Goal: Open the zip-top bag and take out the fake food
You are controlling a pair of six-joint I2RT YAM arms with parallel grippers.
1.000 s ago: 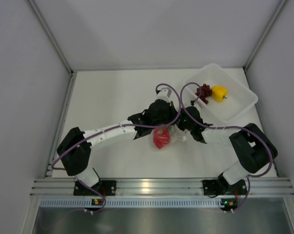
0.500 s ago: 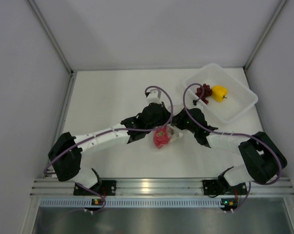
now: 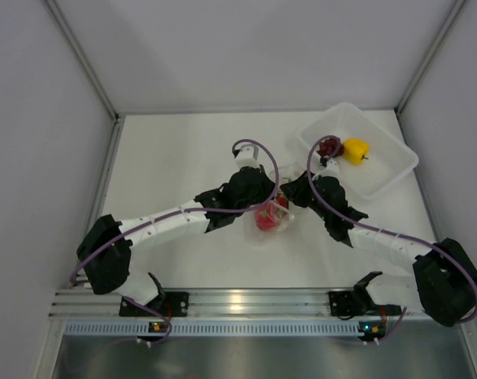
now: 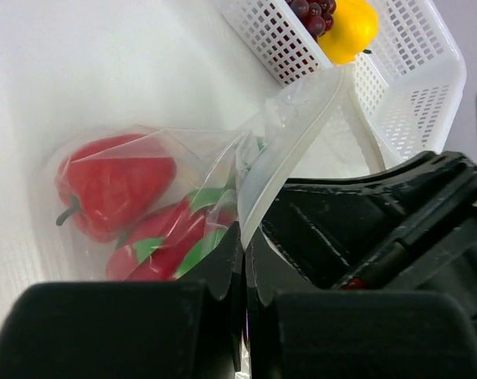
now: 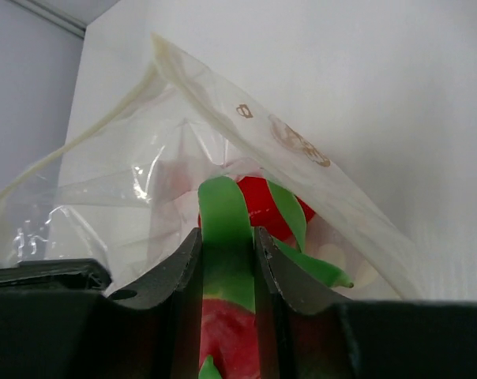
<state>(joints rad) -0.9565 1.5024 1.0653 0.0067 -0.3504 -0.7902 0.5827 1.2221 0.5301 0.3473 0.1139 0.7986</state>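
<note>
The zip-top bag (image 3: pixel 264 230) lies at mid-table with its mouth pulled open. My left gripper (image 4: pixel 244 237) is shut on one lip of the bag (image 4: pixel 290 134). Inside the bag lie a red pepper (image 4: pixel 116 185) and a pink-red fruit with green leaves (image 4: pixel 171 245). My right gripper (image 5: pixel 227 237) reaches into the bag's mouth and is shut on a green leaf of that fruit (image 5: pixel 223 209). In the top view the two grippers, left (image 3: pixel 268 204) and right (image 3: pixel 287 207), meet over the bag.
A white tray (image 3: pixel 388 178) stands at the back right, holding a purple grape bunch (image 3: pixel 329 147) and a yellow pepper (image 3: pixel 355 149). The left wrist view shows its latticed wall (image 4: pixel 412 87) just beyond the bag. Grey walls enclose the table.
The left arm has drawn back a little to the left and the right arm has swung outward. The bag has shifted slightly toward the tray, and the right gripper has pulled the fruit up.
</note>
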